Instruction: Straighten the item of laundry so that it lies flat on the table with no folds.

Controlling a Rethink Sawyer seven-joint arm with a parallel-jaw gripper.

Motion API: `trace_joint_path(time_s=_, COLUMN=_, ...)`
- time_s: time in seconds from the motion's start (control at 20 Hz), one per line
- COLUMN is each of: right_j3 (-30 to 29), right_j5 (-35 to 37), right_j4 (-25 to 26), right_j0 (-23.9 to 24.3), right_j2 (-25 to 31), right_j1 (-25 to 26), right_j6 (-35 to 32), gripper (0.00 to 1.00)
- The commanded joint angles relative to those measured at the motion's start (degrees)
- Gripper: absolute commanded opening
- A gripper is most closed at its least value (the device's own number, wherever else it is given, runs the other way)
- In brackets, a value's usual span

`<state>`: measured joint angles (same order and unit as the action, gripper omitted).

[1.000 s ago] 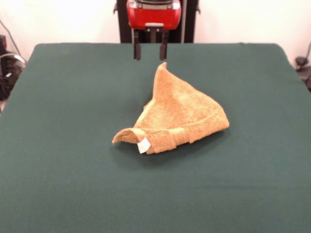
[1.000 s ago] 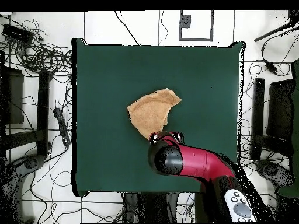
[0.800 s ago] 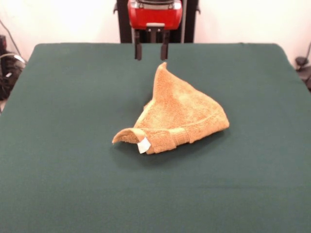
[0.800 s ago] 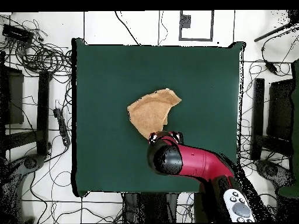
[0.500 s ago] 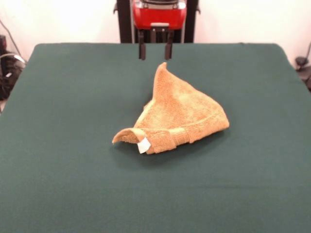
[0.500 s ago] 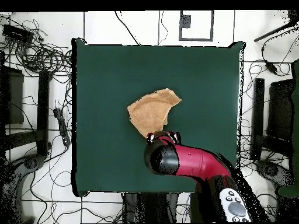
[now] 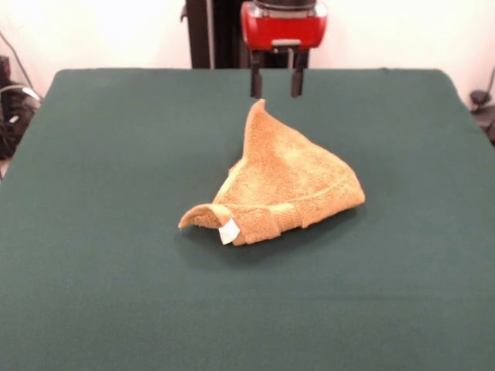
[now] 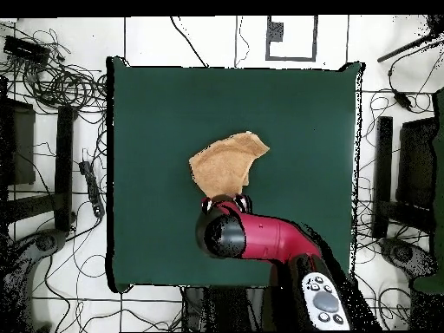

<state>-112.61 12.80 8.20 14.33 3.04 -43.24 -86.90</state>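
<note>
The orange-tan towel (image 7: 285,183) lies folded into a rough triangle near the middle of the dark green table (image 7: 108,154). One corner points toward the far side. A curled edge with a small white tag (image 7: 229,231) faces the near side, and a woven band runs along that edge. It also shows in the overhead view (image 8: 227,165). My gripper (image 7: 274,85) hangs open and empty above the table, just behind the towel's far corner and a little to its right. In the overhead view the red arm (image 8: 260,238) covers the gripper.
Cables and equipment stands (image 8: 52,95) surround the table on the floor. The black pedestal (image 7: 213,35) stands behind the table's far edge.
My gripper has moved to the right in the front view, from left of the towel's far corner to right of it. The towel has not moved.
</note>
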Motion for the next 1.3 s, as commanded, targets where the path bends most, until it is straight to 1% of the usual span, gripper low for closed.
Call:
trace_joint_path(time_s=0.05, right_j3=1.44, right_j5=-5.90, right_j4=-3.43, right_j0=-2.50, right_j2=0.42, right_j1=8.21, right_j6=-14.49, gripper=1.00)
trace_joint_path(time_s=0.25, right_j3=1.24, right_j5=-7.36, right_j4=-2.75, right_j0=-0.93, right_j2=1.31, right_j1=9.10, right_j6=-13.14, gripper=1.00)
trace_joint_path(time_s=0.35, right_j3=1.30, right_j5=-8.35, right_j4=-1.68, right_j0=0.71, right_j2=2.19, right_j1=10.02, right_j6=-11.84, gripper=1.00)
trace_joint_path(time_s=0.4, right_j3=1.31, right_j5=-7.62, right_j4=-1.38, right_j0=1.37, right_j2=2.44, right_j1=9.78, right_j6=-11.00, gripper=1.00)
trace_joint_path(time_s=0.65, right_j3=0.51, right_j5=-2.25, right_j4=-1.09, right_j0=3.26, right_j2=3.00, right_j1=5.27, right_j6=-8.30, gripper=1.00)
trace_joint_path(time_s=0.85, right_j3=-0.17, right_j5=1.57, right_j4=-1.66, right_j0=3.07, right_j2=2.90, right_j1=1.48, right_j6=-7.83, gripper=1.00)
trace_joint_path(time_s=1.15, right_j3=-0.03, right_j5=3.81, right_j4=-2.20, right_j0=2.04, right_j2=2.74, right_j1=-0.43, right_j6=-8.14, gripper=1.00)
trace_joint_path(time_s=1.3, right_j3=1.77, right_j5=5.65, right_j4=-2.79, right_j0=1.39, right_j2=2.60, right_j1=-0.38, right_j6=-8.38, gripper=1.00)
